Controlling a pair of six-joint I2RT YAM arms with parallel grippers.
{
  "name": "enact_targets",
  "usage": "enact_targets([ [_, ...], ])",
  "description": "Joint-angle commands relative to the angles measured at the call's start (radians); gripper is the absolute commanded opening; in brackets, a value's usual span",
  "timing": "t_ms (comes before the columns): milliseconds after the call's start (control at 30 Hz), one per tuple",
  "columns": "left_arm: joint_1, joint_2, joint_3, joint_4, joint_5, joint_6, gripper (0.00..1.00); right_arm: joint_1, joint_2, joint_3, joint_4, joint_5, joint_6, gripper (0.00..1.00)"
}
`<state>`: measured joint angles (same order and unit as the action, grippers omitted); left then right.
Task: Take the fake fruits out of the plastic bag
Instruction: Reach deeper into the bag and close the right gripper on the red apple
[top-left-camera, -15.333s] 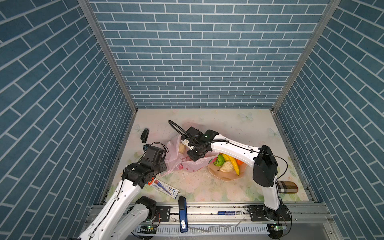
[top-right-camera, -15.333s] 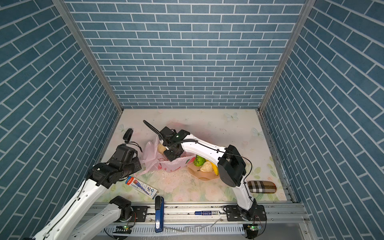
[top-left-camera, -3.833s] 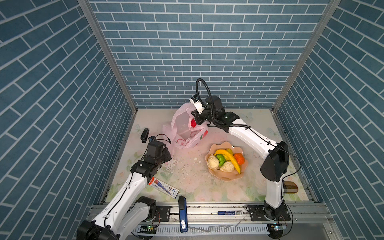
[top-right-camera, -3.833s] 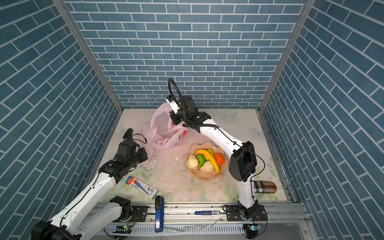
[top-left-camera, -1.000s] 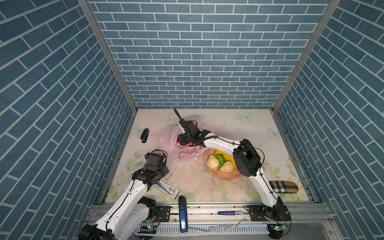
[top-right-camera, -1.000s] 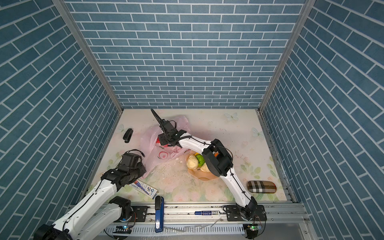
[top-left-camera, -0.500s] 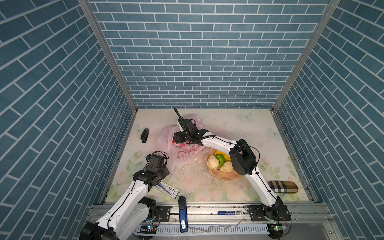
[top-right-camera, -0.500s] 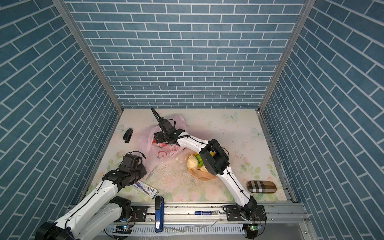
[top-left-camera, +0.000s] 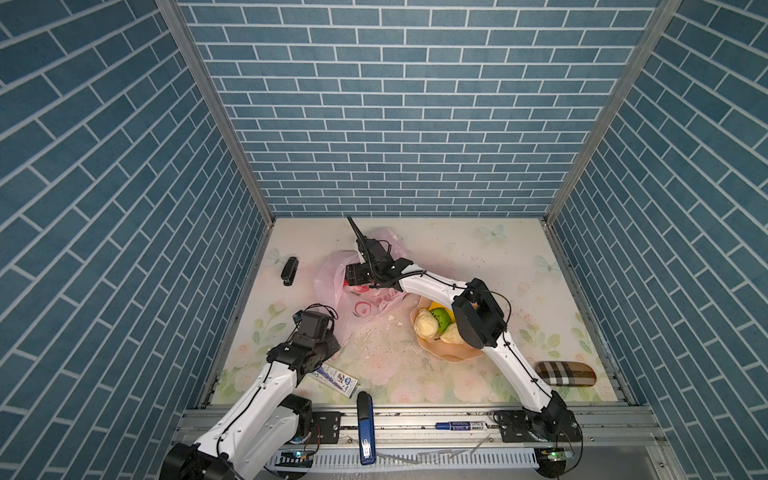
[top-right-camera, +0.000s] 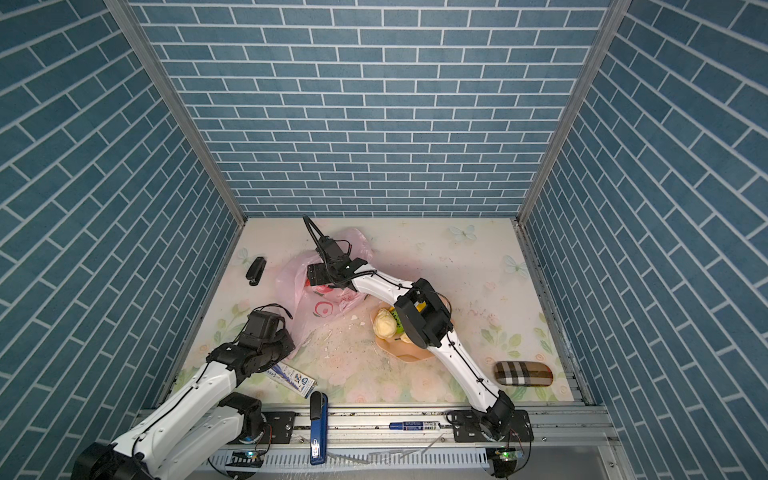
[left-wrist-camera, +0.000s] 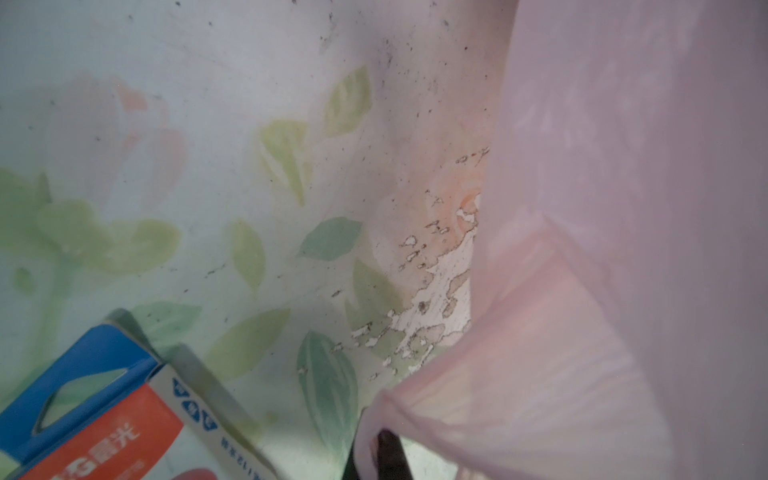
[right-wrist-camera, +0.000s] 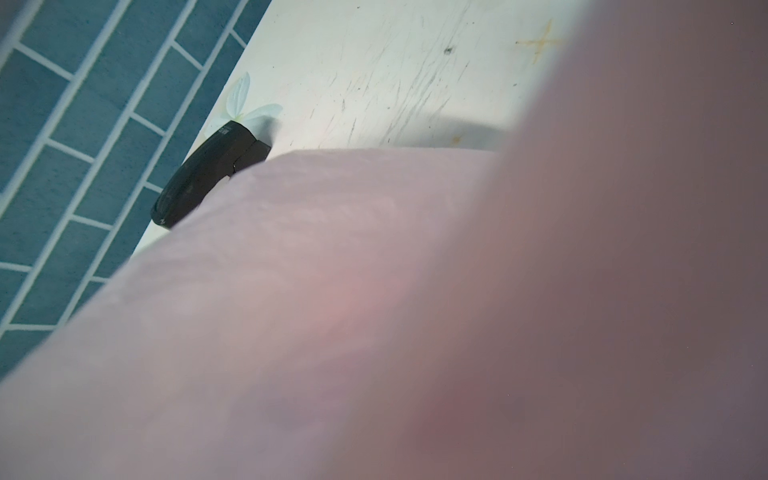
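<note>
Although pink film covers the right wrist view and I cannot tell how wide the right tool (top-left-camera: 354, 275) stands or whether it holds anything, it sits low on the far part of the plastic bag (top-left-camera: 330, 276), which lies crumpled on the surface (top-left-camera: 478, 257), left of the middle. The left tool (left-wrist-camera: 382, 455) is closed and pinches the bag's near corner. Several fake fruits (top-left-camera: 426, 326) lie on the plate (top-left-camera: 451, 356) at the right, so most seems done; a red patch (top-left-camera: 352, 286) beside the right tool may be a last fruit or only a print.
</note>
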<state>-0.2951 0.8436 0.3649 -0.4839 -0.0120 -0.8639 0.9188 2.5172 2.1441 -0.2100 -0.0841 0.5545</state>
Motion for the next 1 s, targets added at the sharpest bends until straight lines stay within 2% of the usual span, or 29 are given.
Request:
enact_targets([
  [0,-0.001,0.005,-0.021,-0.013,0.003,0.005,0.0,-0.01,0.035,0.065,-0.02,0.003,0.056,0.78],
  [167,-0.004,0.011,-0.022,0.001,0.01,0.004,0.0,-0.01,0.06,0.083,-0.029,-0.03,0.071,0.77],
  [400,-0.003,0.013,-0.025,0.01,0.012,0.004,0.0,-0.008,0.08,0.103,-0.03,-0.043,0.081,0.68],
  [567,-0.003,0.028,-0.022,0.022,0.014,0.005,0.0,-0.01,0.077,0.097,-0.034,-0.046,0.081,0.58],
  [800,-0.002,0.032,-0.018,0.028,0.013,0.007,0.0,-0.011,0.051,0.056,-0.009,-0.058,0.078,0.38],
  [900,-0.003,0.032,-0.016,0.024,0.013,0.009,0.0,-0.01,0.043,0.057,-0.017,-0.059,0.075,0.39],
  [967,-0.003,0.032,-0.015,0.023,0.013,0.009,0.0,-0.01,0.043,0.063,-0.028,-0.064,0.072,0.47],
])
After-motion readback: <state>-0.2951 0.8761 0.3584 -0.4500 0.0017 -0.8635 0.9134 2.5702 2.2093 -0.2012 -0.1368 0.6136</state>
